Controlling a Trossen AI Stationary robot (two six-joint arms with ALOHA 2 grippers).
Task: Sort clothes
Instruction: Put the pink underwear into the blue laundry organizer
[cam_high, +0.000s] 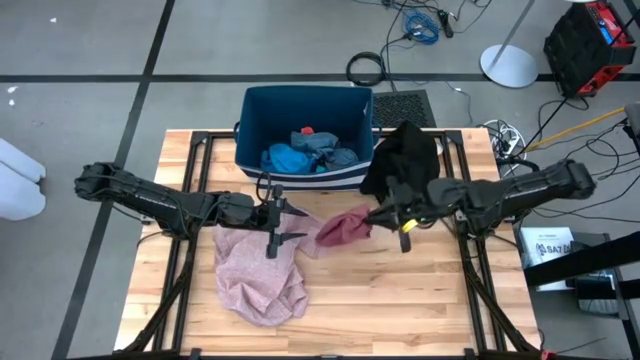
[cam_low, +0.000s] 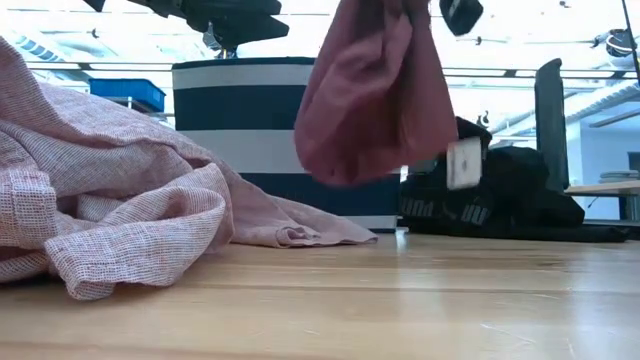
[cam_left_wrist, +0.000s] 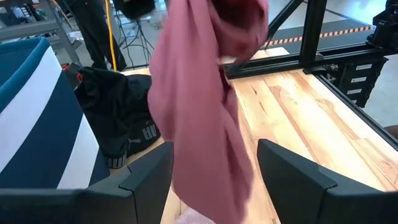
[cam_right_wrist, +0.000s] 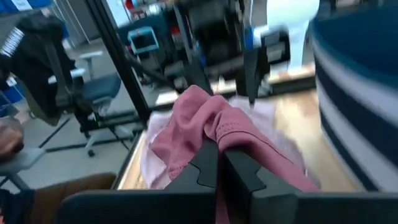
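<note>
Now: maroon garment pinched high between the pressed-together jaws of the right gripper, hanging clear of the wooden table, near table centre. Seen from table height, dangles as a loose bunch with its lower edge well above the boards and a small tag showing at about 4 o'clock of the bunch. Left gripper at 9 o'clock of the held cloth, jaws spread wide, holding nothing, poised over the pale pink garment, which lies crumpled on the table at 7 o'clock of centre. Black garment heaped at 1 o'clock of centre, just beside the dark blue striped bin; bin at 12 o'clock, already holding bright blue fabric and something small and red.

Likely step: carrying the maroon piece off to its place. Worth doing well:
- Keep the pinch firm; grip looks to sit on a fold, so a jerk could shake it loose.
- Lift enough that the trailing hem clears the bin rim and the pink cloth, to avoid dragging either.
- Move smoothly to limit swinging.
- Keep the spread left jaws out of the hanging cloth's path, or use them to steady the lower edge.
- Release only once the bulk rests on its target.
</note>
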